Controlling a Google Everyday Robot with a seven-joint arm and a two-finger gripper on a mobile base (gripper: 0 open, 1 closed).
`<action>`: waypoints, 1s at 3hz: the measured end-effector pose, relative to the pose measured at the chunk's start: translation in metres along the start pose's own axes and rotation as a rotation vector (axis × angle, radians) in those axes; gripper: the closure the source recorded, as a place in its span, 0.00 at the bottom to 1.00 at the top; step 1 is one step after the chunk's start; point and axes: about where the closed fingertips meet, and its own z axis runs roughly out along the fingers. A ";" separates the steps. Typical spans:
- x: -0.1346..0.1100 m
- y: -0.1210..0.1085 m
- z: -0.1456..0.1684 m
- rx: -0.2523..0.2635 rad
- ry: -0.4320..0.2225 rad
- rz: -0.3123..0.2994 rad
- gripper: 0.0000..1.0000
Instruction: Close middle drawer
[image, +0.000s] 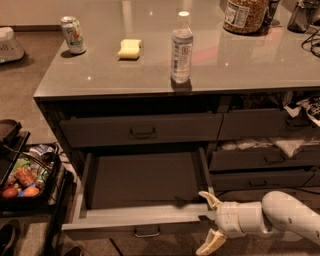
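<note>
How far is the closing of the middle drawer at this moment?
Done: nothing visible; the middle drawer stands pulled far out. In hand: the pincer, open, is at the right end of its front. Left: the whole push in.

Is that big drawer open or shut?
Open: the middle drawer is pulled out, interior showing. The end effector is at its right front corner.

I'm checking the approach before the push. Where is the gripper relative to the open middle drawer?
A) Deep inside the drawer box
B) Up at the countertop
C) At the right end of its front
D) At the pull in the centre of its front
C: the gripper sits at the right end of the middle drawer front, its fingers spread open above and below that corner, well to the right of the pull.
</note>
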 end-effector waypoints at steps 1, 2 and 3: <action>0.000 0.000 0.000 0.000 0.000 0.000 0.19; 0.000 0.000 0.000 0.000 0.000 0.000 0.42; -0.001 0.007 0.002 -0.014 0.037 -0.034 0.65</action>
